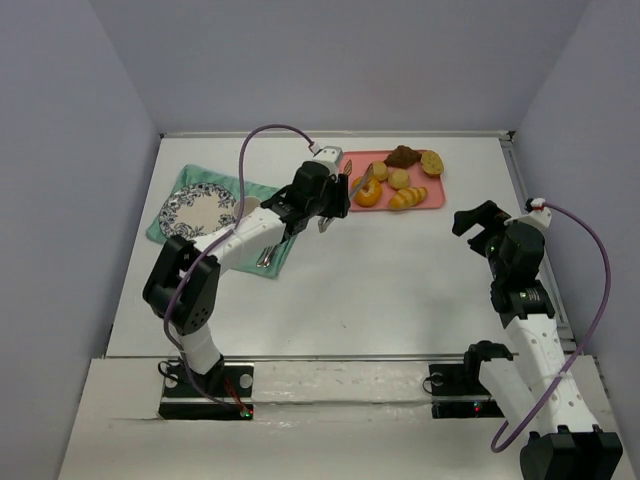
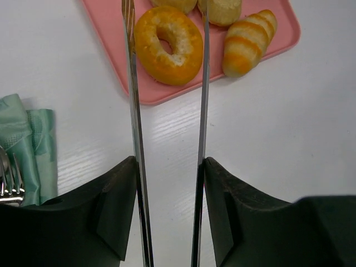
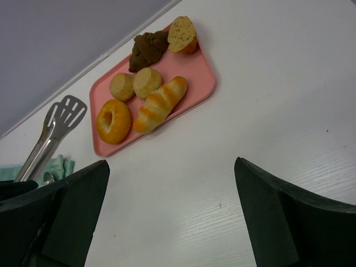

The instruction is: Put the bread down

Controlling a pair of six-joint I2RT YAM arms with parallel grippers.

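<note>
Several breads lie on a pink tray (image 1: 358, 159): an orange ring-shaped bread (image 2: 168, 44), a striped roll (image 2: 247, 41), two round buns (image 3: 135, 84), a dark brown piece (image 3: 147, 49) and a cut piece (image 3: 182, 33). My left gripper (image 2: 169, 162) is part open, holding a pair of metal tongs (image 2: 133, 111). The tong arms stand spread, their tips on either side of the ring-shaped bread at the tray's near left. In the top view the left gripper (image 1: 322, 200) hangs just left of the tray. My right gripper (image 3: 172, 167) is open and holds nothing, over the bare table to the right.
A patterned plate (image 1: 198, 212) rests on a green cloth (image 1: 172, 236) at the left, with a fork (image 2: 8, 178) on the cloth's near edge. The right gripper (image 1: 475, 218) hovers near the table's right rim. Grey walls enclose the table.
</note>
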